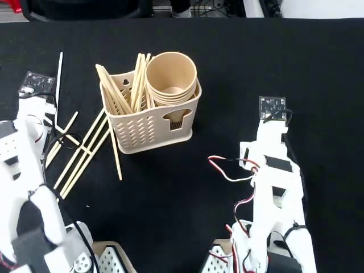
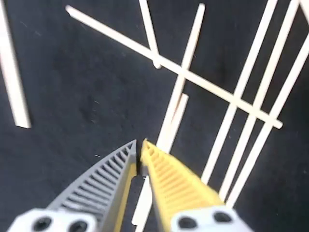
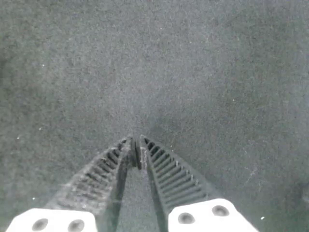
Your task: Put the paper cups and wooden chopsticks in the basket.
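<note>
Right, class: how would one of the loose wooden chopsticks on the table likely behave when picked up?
Probably stiff and light: the loose chopsticks are thin, straight wooden sticks. Lying flat on the black table, they offer little to grip. Several cross, so lifting one may well disturb others.

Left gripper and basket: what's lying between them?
Loose wooden chopsticks, criss-crossed on the black cloth, lie between the left gripper and the basket. The high view shows it; the left wrist view shows them just ahead of the shut gripper.
</note>
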You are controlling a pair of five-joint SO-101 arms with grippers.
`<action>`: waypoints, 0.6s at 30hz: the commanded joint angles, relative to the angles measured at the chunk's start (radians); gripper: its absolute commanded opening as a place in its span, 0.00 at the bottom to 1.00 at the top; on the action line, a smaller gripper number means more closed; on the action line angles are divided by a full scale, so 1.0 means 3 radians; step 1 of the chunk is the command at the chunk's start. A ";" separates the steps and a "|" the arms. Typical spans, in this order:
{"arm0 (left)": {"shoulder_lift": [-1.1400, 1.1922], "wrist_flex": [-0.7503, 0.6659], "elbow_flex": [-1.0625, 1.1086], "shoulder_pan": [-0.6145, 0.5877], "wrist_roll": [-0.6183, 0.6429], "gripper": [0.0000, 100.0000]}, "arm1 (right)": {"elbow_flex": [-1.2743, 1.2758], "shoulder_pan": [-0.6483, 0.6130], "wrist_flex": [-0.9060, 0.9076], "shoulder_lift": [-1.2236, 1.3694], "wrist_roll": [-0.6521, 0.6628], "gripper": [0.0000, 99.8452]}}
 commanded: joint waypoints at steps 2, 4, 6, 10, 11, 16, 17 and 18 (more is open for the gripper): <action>0.0496 -0.0036 -0.0033 0.0064 -0.0225 0.18 | -0.0003 -0.0010 -0.0026 -0.0008 0.0041 0.02; 0.0711 -0.0056 -0.0069 0.0049 -0.0281 0.21 | -0.0003 -0.0010 -0.0026 -0.0008 0.0041 0.02; 0.0936 -0.0041 -0.0197 0.0013 -0.0348 0.20 | 0.0008 -0.0010 -0.0026 -0.0008 0.0041 0.02; 0.1309 -0.0041 -0.0499 -0.0079 -0.0501 0.20 | 0.0008 -0.0010 -0.0026 -0.0008 0.0041 0.02; 0.1401 -0.0041 -0.0570 -0.0100 -0.0537 0.20 | 0.0008 -0.0010 -0.0026 -0.0008 0.0041 0.02; 0.1805 -0.0061 -0.0749 -0.0136 -0.0716 0.17 | 0.0008 -0.0010 -0.0026 -0.0008 0.0041 0.02; 0.1867 -0.0061 -0.0770 -0.0136 -0.0788 0.15 | 0.0008 -0.0010 -0.0026 -0.0008 0.0041 0.02; 0.1913 -0.0061 -0.0780 -0.0130 -0.0854 0.14 | 0.0008 -0.0010 -0.0026 -0.0008 0.0041 0.02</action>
